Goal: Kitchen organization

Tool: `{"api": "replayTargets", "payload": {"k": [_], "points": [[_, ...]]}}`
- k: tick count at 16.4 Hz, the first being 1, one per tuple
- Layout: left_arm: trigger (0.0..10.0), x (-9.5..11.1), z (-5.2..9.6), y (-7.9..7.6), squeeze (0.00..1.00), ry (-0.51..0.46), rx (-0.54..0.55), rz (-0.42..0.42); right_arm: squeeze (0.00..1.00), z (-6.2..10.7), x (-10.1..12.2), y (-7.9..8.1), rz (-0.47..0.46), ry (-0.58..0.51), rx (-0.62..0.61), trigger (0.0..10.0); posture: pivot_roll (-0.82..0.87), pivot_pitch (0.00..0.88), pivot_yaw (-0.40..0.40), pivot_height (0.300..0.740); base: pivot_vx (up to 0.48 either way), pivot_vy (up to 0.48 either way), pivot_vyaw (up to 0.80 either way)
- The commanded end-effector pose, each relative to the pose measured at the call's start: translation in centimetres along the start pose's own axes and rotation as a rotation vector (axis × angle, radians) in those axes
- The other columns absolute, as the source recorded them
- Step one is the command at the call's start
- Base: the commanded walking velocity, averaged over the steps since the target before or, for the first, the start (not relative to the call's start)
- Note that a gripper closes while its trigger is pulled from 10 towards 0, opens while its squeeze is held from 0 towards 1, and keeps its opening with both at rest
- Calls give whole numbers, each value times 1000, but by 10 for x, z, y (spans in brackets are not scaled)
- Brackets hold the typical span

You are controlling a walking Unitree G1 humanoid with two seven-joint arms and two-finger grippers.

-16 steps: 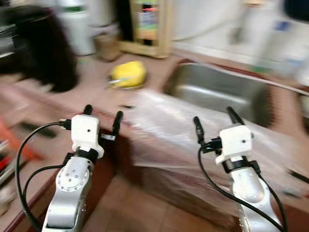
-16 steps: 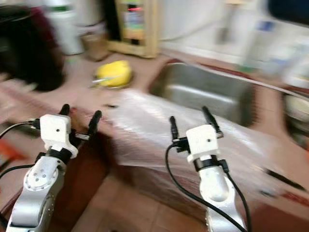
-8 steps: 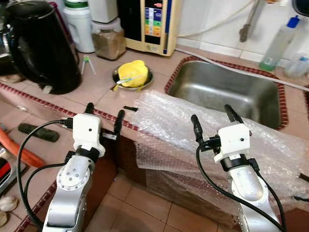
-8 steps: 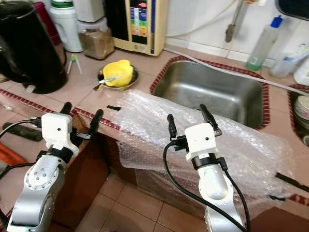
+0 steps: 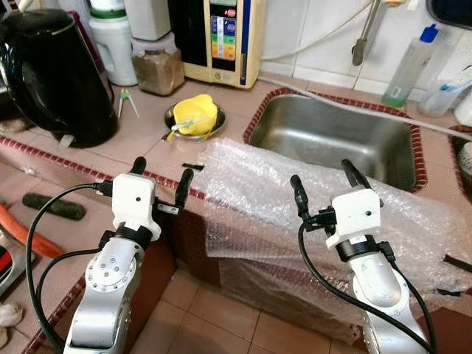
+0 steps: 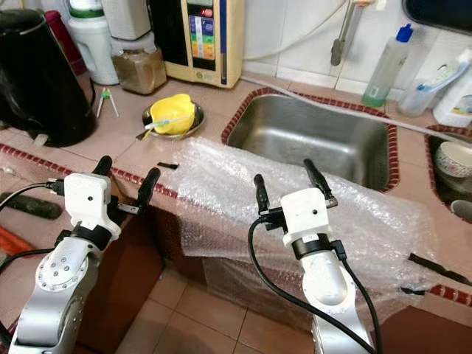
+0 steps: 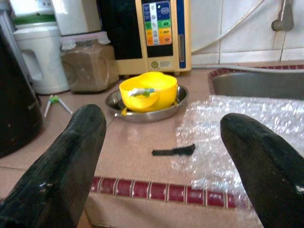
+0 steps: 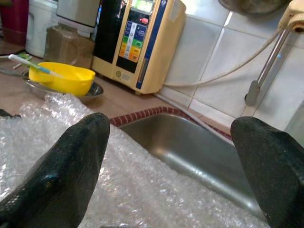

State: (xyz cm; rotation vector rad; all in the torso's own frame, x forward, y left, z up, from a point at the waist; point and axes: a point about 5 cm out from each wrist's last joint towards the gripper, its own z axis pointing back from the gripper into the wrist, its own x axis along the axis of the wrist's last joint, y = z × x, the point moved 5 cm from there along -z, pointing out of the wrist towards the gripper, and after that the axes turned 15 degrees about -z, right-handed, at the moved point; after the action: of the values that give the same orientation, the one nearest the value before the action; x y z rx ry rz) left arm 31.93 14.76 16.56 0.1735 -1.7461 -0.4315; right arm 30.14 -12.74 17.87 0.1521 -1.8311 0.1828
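— Anything tidied yet?
— Seemingly nothing: left pincer [image 5: 158, 177] and right pincer [image 5: 324, 181] spread, empty, mid-frame.
— Still to sort?
— Clear bubble-wrap sheet [image 5: 295, 199] draped over pink tiled tabletop [image 5: 140, 133]; yellow plastic bowl [image 5: 195, 116] upper left, beside steel sink [image 5: 332, 136].

White tiled wall [image 5: 324, 29], terracotta floor [image 5: 221, 324]
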Motion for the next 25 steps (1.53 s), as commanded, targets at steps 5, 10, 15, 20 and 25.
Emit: {"api": "replayTargets", "payload": {"k": [5, 10, 15, 20, 25], "points": [[10000, 4, 2, -1, 0, -20, -3, 2, 0, 1, 5, 1, 16, -15, 19, 10000, 99, 83, -22, 740, 325, 0, 0], [10000, 3, 4, -2, 0, -14, -2, 3, 0, 1, 4, 2, 22, -12, 30, 10000, 99, 85, -26, 740, 332, 0, 0], [10000, 2, 4, -1, 0, -8, 2, 3, 0, 0, 3, 3, 24, -9, 36, 10000, 101, 85, -26, 740, 332, 0, 0], [10000, 2, 5, -2, 0, -7, 0, 2, 0, 0, 3, 4, 21, -10, 38, 10000, 103, 83, -23, 740, 320, 0, 0], [10000, -1, 5, 4, 0, 15, 46, -8, 0, 2, 2, 5, 21, -6, 41, 10000, 103, 84, -21, 740, 50, 0, 0]]}}
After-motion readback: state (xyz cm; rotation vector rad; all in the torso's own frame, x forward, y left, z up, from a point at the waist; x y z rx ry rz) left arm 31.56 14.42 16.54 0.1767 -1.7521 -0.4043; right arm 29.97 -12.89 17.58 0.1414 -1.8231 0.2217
